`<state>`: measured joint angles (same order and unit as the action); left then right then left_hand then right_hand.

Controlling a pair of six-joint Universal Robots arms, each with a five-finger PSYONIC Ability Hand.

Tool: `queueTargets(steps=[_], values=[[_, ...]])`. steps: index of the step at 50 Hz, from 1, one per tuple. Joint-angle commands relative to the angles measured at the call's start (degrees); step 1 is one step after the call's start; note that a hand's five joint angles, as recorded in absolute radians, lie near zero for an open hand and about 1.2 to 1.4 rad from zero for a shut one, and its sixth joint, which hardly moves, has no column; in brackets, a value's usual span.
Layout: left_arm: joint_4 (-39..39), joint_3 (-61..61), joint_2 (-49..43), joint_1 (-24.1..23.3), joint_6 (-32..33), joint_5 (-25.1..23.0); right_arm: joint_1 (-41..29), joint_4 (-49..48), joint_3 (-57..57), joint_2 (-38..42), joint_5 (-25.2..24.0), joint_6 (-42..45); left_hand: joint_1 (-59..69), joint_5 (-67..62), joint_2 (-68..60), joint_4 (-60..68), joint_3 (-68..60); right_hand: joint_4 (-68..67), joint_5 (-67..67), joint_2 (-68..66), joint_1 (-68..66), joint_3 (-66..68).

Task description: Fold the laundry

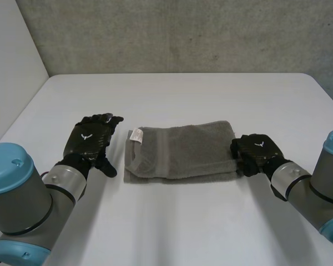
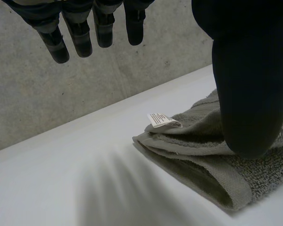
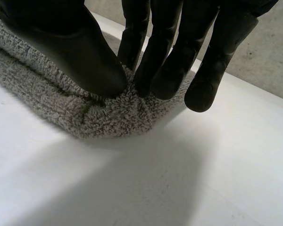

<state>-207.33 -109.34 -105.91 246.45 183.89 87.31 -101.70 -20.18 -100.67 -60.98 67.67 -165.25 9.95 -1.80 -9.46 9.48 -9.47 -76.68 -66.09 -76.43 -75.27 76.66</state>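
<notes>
Grey towel, already folded into a thick strip, lies flat in the middle of the tabletop; its long axis runs side to side, from one of my hands to the other. Nearest me, both forearms come in low from the near corners. My right hand sits on the right short end: in its wrist view the thumb and fingers dig into the rounded fold, pinching the pile between them, palm down. My left hand is just beside the left short end, apart from the cloth, back of hand up, fingers straight and slightly spread, holding nothing; the towel lies off the thumb side. Left end shows stacked layers and a white label on top. Judgement: the next fold is end over end, along the long axis, so the right hand, which has cloth in hand, is the one placed to carry its end across toward the label; the left could pin that end. Beyond the towel, bare tabletop, then a concrete wall.
</notes>
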Motion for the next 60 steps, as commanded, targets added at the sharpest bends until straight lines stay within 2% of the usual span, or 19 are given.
queueTargets(steps=[1, 8, 14, 20, 22, 25, 26, 27, 29, 32, 34, 37, 43, 44, 45, 46, 47, 48, 60], values=[[0.1, 0.0, 0.2, 0.0, 0.0, 0.1, 1.6, 4.0, -0.5, -2.8, 0.2, 0.7, 0.1, 1.8, -0.5, 0.5, -0.5, -3.3, -3.9, -3.6, -4.7, 3.3], [0.1, 0.1, 0.9, 0.1, -0.1, 0.0, 6.3, 10.9, -3.6, -7.9, -1.1, 4.0, 0.1, 1.8, -0.5, 0.5, -0.5, -3.3, -3.9, -3.6, -4.7, 3.3], [0.1, 0.7, 3.4, 0.0, -0.1, 0.0, 14.8, 13.2, -6.6, -12.6, -0.6, 17.8, 0.1, 1.8, -0.5, 0.5, -0.5, -3.3, -3.9, -3.6, -4.7, 3.3], [0.1, 2.5, 6.2, 0.0, -0.3, 0.1, 13.2, 14.1, -3.5, -13.5, -0.8, 17.8, 0.1, 1.8, -0.6, 0.6, -0.6, -3.3, -3.9, -3.6, -4.7, 3.3], [0.3, 4.4, 7.1, -0.2, -0.6, 0.1, 6.4, 14.8, 1.1, -13.7, -0.8, 14.8, 0.3, 1.6, -0.8, 0.7, -0.7, -3.3, -3.9, -3.6, -4.7, 3.3], [0.5, 6.5, 7.6, -0.6, -0.9, 0.3, 1.8, 14.9, 3.9, -13.6, -0.6, 13.1, 0.4, 1.4, -0.9, 0.9, -0.9, -3.3, -3.9, -3.6, -4.7, 3.3], [0.5, 6.5, 7.6, -0.6, -0.9, 0.3, -4.3, 14.8, 7.5, -12.8, -0.5, 11.7, 0.4, 1.4, -0.9, 0.9, -0.9, -3.3, -3.9, -3.6, -4.7, 3.3], [0.7, 7.9, 7.6, -1.6, -1.2, 0.5, -4.4, 14.8, 7.5, -12.8, -0.5, 11.7, 0.6, 1.2, -1.1, 1.1, -1.1, -3.3, -3.9, -3.6, -4.7, 3.3], [0.8, 9.0, 7.6, -2.5, -1.6, 0.6, -15.0, 14.7, 12.3, -8.7, 0.4, 11.8, 0.6, 1.2, -1.1, 1.1, -1.1, -3.3, -3.9, -3.6, -4.7, 3.3], [0.8, 11.3, 7.6, -4.3, -3.3, 0.8, -20.1, 15.0, 14.5, -6.0, 0.3, 11.8, 0.9, 0.9, -1.4, 1.4, -1.4, -3.3, -3.9, -3.6, -4.7, 3.3], [0.9, 12.9, 7.5, -5.0, -5.2, 0.9, -27.7, 15.3, 16.9, -1.5, 0.4, 11.7, 1.1, 0.7, -1.6, 1.6, -1.6, -3.3, -3.9, -3.6, -4.7, 3.3], [0.9, 13.4, 7.4, -5.3, -7.0, 1.7, -30.9, 15.9, 17.2, 1.7, 0.4, 11.8, 1.1, 0.7, -1.6, 1.6, -1.6, -3.3, -3.9, -3.6, -4.7, 3.3], [0.9, 13.2, 6.6, -6.1, -8.1, 4.1, -30.8, 17.8, 17.1, 2.4, 1.1, 11.4, 0.9, 0.9, -1.4, 1.4, -1.4, -3.3, -3.9, -3.6, -4.7, 3.3], [0.9, 13.2, 6.6, -6.1, -8.1, 4.1, -30.6, 18.1, 16.9, 1.5, 1.7, 11.0, 0.9, 0.9, -1.4, 1.4, -1.4, 7.3, 6.7, 7.0, 5.9, -7.3], [0.9, 13.1, 6.2, -6.2, -8.2, 4.4, -29.9, 18.1, 16.3, -0.7, 2.9, 10.5, 0.9, 0.9, -1.4, 1.4, -1.4, 38.5, 37.9, 38.3, 37.1, -38.5], [0.8, 13.2, 5.4, -6.2, -8.2, 4.5, -29.9, 18.1, 16.3, -0.7, 2.9, 10.5, 1.1, 0.7, -1.6, 1.6, -1.6, 38.8, 38.3, 38.6, 37.4, -38.8], [0.8, 13.2, 5.4, -6.2, -8.2, 4.5, -28.6, 17.7, 15.5, -2.8, 4.2, 9.7, 1.1, 0.7, -1.6, 1.6, -1.6, 57.7, 57.1, 57.4, 56.3, -57.6], [0.9, 13.4, 4.3, -6.2, -8.2, 4.6, -26.6, 17.2, 14.5, -4.8, 5.4, 8.6, 1.1, 0.7, -1.6, 1.6, -1.6, 64.3, 63.8, 64.1, 62.9, -64.3], [2.7, 14.5, -3.4, -8.0, -9.0, 4.7, -15.4, 16.2, 10.9, -11.7, 6.5, -0.3, 1.6, 0.2, -2.1, 2.1, -2.1, 66.7, 66.1, 66.4, 65.3, -66.7]])
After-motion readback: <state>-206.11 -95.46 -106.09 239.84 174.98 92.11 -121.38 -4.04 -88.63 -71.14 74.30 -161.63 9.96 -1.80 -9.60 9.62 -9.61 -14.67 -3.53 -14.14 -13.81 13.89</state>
